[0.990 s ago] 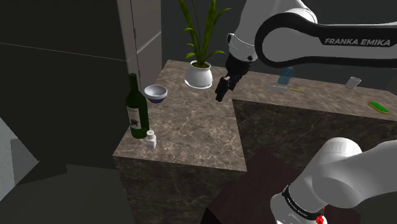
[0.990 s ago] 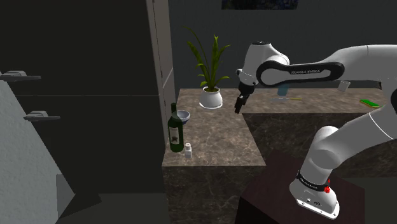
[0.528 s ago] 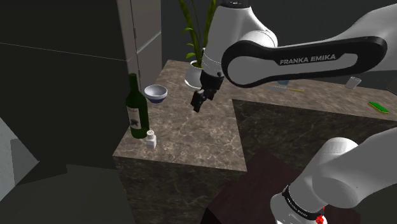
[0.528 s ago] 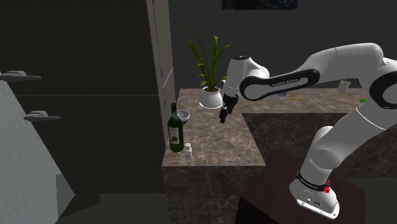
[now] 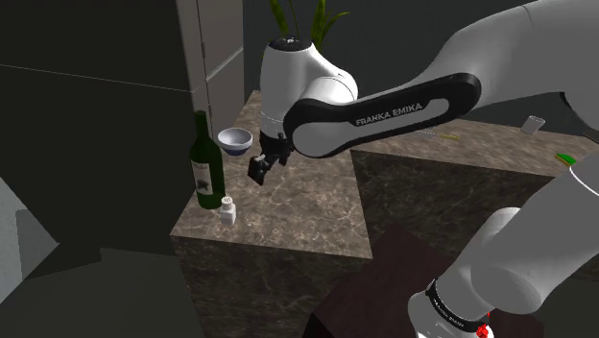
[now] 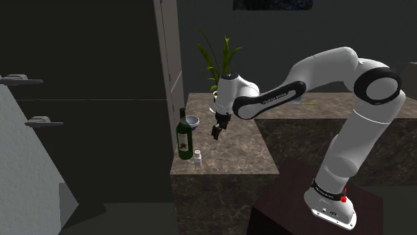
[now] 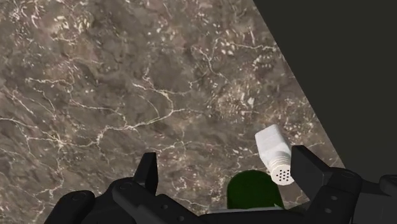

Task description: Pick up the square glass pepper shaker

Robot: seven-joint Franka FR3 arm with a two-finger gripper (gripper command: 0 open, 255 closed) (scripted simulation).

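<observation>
- Hovering above the brown marbled tabletop (image 5: pixel 288 206) and clear of its surface: the black pincer (image 5: pixel 257 171), carried by the white arm (image 5: pixel 384 101) reaching in from the shoulder view's right.
- Standing well apart in the wrist view: both fingers (image 7: pixel 147 173), spread open, clasping nothing and touching nothing.
- Sitting upright close to the near left corner of the tabletop in the shoulder view: the small white pepper shaker (image 5: pixel 227 209), just beside the foot of the green wine bottle (image 5: pixel 206 163).
- Lying to the shoulder view's left of the pincer and nearer than it: pepper shaker and wine bottle alike, both apart from the fingertips.
- Seen from the wrist camera: the pepper shaker (image 7: pixel 275 156) with its perforated cap toward the lens, close to one finger yet not in contact, and the round green foot of the wine bottle (image 7: pixel 254 189) next to it, between the two fingers.
- Resting farther back, behind the wine bottle: a pale bowl (image 5: pixel 235 141).
- Rising at the far edge behind the arm: the green leaves of a potted plant (image 6: pixel 220 57).
- Showing at the shoulder view's lower right: the dark stand (image 5: pixel 374 288) under the arm's white base.
</observation>
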